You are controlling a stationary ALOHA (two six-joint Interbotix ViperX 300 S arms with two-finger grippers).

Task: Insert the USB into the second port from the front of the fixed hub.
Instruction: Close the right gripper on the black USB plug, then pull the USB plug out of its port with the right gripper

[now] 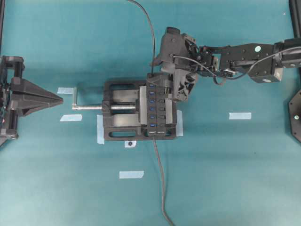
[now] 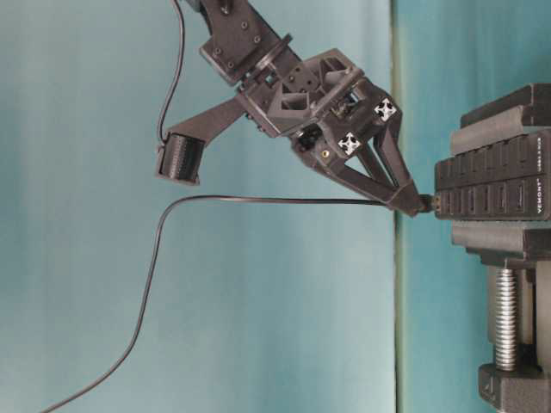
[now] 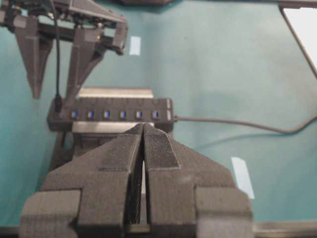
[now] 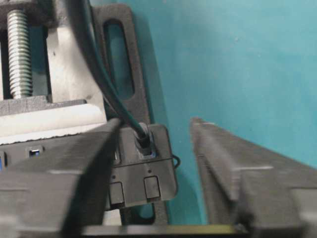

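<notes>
Black USB (image 4: 143,139) stands upright in the fixed hub (image 1: 158,109)'s end port, between the right gripper (image 4: 153,148)'s part-open fingers (image 4: 218,148), untouched; left gripper (image 3: 143,163) closed, far off.

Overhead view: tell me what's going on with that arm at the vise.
The right gripper is at the far end of the hub, which is clamped in the vise. Its fingers stand apart on either side of the plug, which appears to sit in a port at that end, its cable trailing away. The left gripper is shut and parked off to the side, holding nothing.
</notes>
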